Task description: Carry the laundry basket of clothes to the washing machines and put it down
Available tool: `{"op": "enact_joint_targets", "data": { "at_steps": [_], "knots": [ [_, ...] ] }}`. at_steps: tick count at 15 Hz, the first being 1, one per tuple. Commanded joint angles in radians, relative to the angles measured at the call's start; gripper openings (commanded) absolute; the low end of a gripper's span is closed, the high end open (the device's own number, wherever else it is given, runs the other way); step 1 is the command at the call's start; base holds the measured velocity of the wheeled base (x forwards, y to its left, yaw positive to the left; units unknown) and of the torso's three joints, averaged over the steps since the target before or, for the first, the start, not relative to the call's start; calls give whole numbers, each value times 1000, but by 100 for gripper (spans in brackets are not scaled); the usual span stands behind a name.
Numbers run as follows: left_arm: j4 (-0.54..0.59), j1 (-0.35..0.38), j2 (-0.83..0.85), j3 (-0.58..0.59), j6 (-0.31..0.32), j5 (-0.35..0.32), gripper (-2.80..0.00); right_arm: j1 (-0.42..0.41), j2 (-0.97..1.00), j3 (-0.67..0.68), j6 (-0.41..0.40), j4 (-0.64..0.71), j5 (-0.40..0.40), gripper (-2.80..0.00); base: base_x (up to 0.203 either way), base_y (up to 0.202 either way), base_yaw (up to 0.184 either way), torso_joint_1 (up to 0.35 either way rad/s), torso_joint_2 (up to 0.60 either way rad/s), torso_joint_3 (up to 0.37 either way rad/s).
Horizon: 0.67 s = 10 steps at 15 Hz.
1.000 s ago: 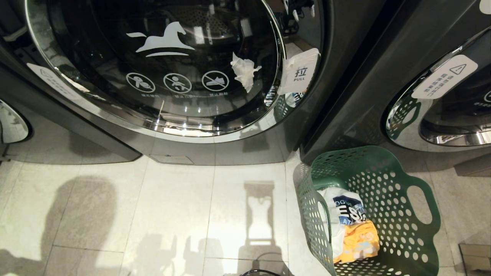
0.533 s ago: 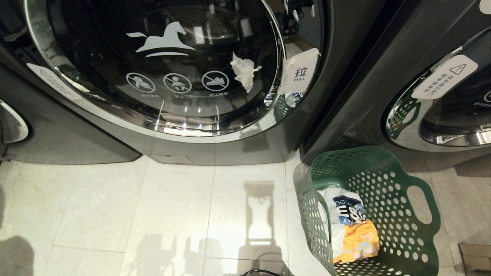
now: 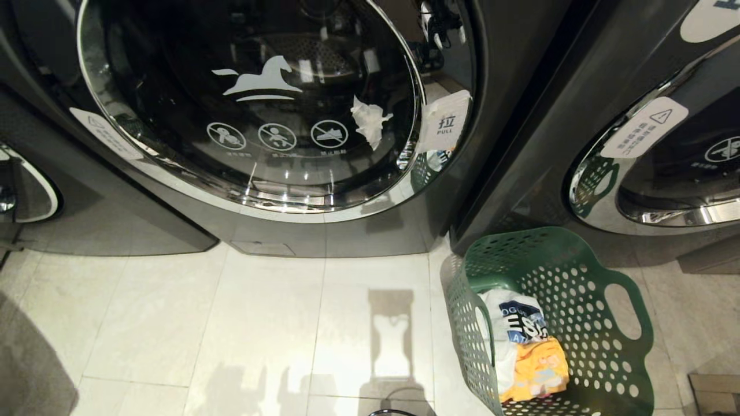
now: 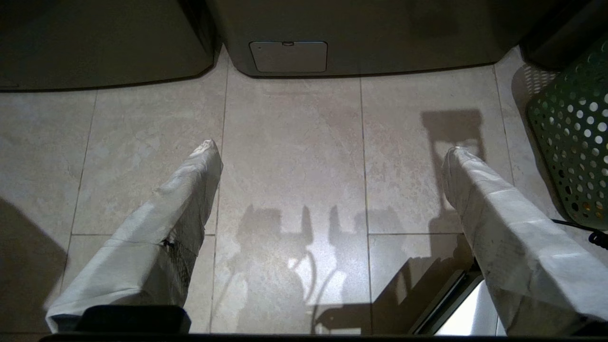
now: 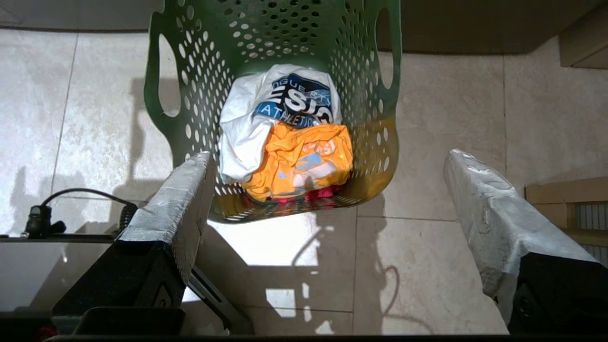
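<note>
The dark green perforated laundry basket [image 3: 584,300] stands on the tiled floor, close against the gap between two dark grey washing machines [image 3: 509,86]. The clothes [image 3: 529,346] lie heaped inside it: white with blue print, orange, and a strip of pink underneath. In the right wrist view my right gripper [image 5: 328,156] hangs open above the floor just short of the basket [image 5: 199,95] and the clothes [image 5: 289,137], with nothing between its fingers. My left gripper [image 4: 331,148] is open over bare tiles, and the basket's wall [image 4: 574,142] shows off to one side. Neither gripper shows in the head view.
A crumpled white paper [image 3: 369,120] and a PULL label [image 3: 444,121] sit on the middle machine's round door. Another machine's door [image 3: 29,190] shows at the far left. A wooden frame [image 5: 570,209] stands beside the basket. A black cable [image 5: 80,199] lies near my base.
The head camera has shifted, so the whole scene sits a little lower and smaller. The basket keeps its place by the machines. A shadow on the left of the floor has moved.
</note>
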Motion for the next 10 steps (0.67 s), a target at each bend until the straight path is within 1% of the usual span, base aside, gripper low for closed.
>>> {"op": "enact_joint_targets", "data": {
  "at_steps": [1, 10],
  "knots": [
    [0, 0, 0, 0, -1, 0, 0, -1, 1, 0, -1, 1, 0, 0, 0, 0, 0, 7, 2, 193],
    [0, 0, 0, 0, -1, 0, 0, -1, 1, 0, -1, 1, 0, 0, 0, 0, 0, 3, 3, 202]
  ]
}}
